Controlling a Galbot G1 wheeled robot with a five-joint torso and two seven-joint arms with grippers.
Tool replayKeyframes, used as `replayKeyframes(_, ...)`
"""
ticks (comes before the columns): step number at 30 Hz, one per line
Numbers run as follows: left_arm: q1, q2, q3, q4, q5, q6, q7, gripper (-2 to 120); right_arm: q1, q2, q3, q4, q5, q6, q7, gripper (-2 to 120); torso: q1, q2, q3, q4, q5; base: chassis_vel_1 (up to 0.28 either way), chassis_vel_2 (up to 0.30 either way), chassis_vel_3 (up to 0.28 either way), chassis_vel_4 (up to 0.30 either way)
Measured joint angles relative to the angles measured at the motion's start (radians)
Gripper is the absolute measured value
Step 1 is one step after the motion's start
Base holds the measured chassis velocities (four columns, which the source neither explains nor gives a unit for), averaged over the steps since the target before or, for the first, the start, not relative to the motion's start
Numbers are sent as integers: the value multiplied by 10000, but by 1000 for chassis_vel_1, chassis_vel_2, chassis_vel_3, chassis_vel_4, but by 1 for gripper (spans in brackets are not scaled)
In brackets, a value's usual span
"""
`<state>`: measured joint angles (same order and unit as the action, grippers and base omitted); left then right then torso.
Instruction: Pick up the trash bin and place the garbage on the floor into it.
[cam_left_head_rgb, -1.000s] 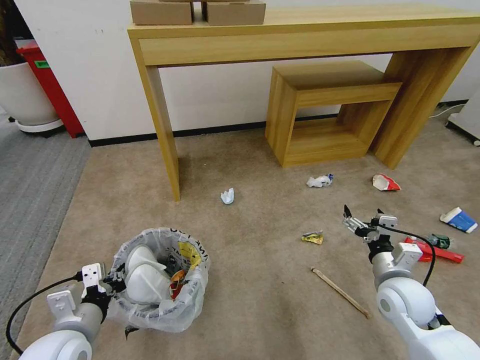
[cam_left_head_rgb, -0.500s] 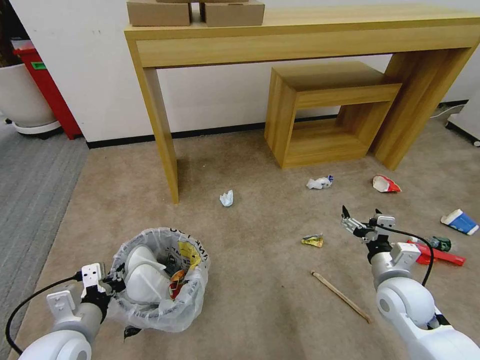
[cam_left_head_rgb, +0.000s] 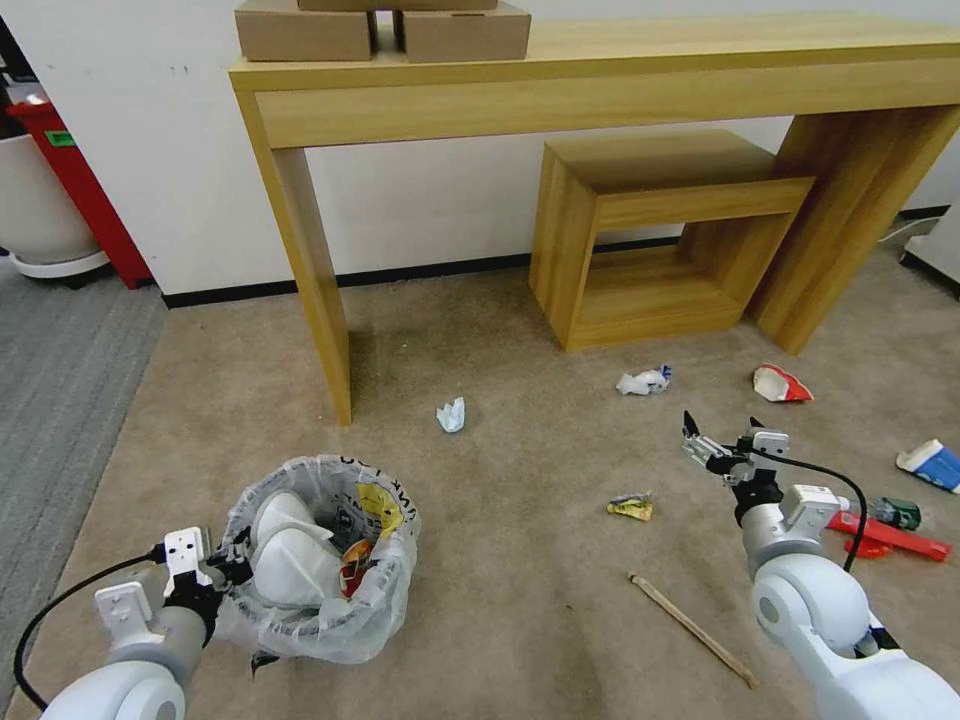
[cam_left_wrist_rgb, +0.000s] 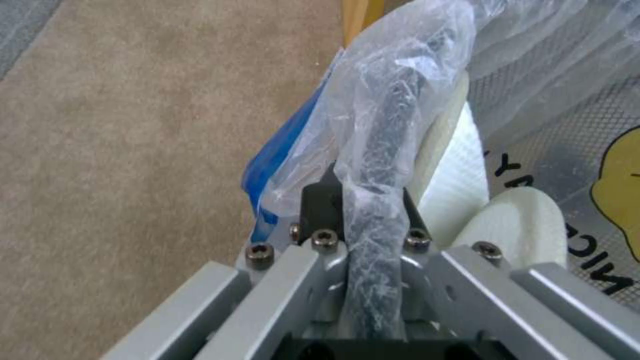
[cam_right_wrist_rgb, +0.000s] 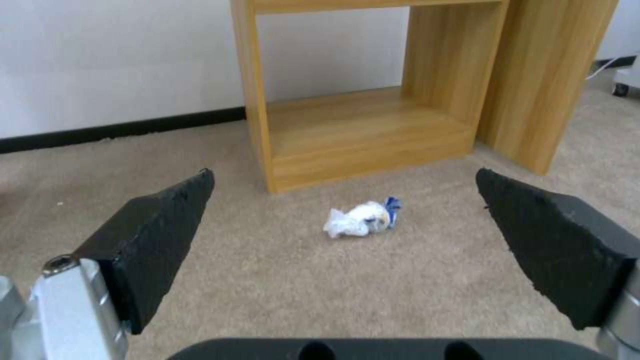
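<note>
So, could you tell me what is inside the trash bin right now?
In the trash bin, clamped at its rim by the left gripper, lie two white slippers and yellow and red wrappers. Anything beneath them is covered.

open carpet (cam_left_head_rgb: 520, 610) ahead, wooden stick (cam_left_head_rgb: 692, 628) nearby, table leg (cam_left_head_rgb: 312, 270) beyond

You've got a long wooden console table (cam_left_head_rgb: 600, 85) against the white wall with three cardboard boxes (cam_left_head_rgb: 385, 30) on top, a smaller wooden stool (cam_left_head_rgb: 650, 230) tucked under it, and a red bin (cam_left_head_rgb: 85, 190) off left.
</note>
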<state>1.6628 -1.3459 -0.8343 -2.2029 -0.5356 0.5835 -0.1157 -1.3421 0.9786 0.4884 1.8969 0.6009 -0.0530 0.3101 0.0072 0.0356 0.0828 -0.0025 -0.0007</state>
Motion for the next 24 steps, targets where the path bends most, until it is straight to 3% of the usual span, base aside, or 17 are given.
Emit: replayKeyframes(24, -57, -62, 34, 99, 73, -26, 14, 1, 192, -74, -164, -128, 68, 100, -74, 100, -1, 0, 0, 0, 0, -82, 77, 74, -78)
